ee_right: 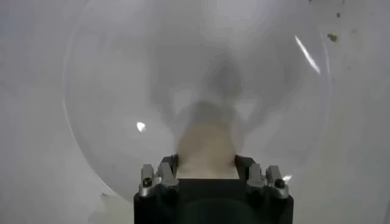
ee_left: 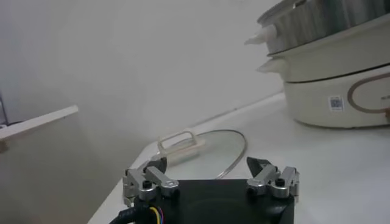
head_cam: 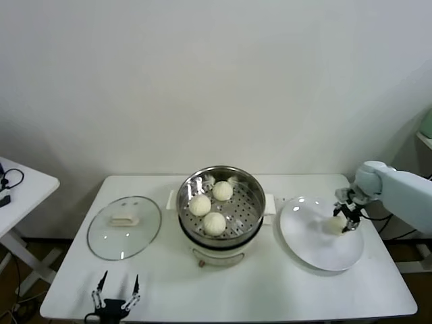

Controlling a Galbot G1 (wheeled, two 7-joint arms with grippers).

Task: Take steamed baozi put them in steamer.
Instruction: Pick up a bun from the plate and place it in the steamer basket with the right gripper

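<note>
The right gripper (head_cam: 347,219) closes on the last small cream-white dough bun (head_cam: 336,225), which sits right of the plate's centre on the round white plate (head_cam: 317,253), at three o'clock of the shiny round stainless-steel steamer basket (head_cam: 251,196). Three matching buns (head_cam: 214,223) already rest on its perforated floor. A clean job calls for a gentle squeeze, a straight lift clear of the rim, then release over the bare patch at three o'clock. The left gripper (head_cam: 115,291) waits with jaws apart near the flat glass lid (head_cam: 124,227).
</note>
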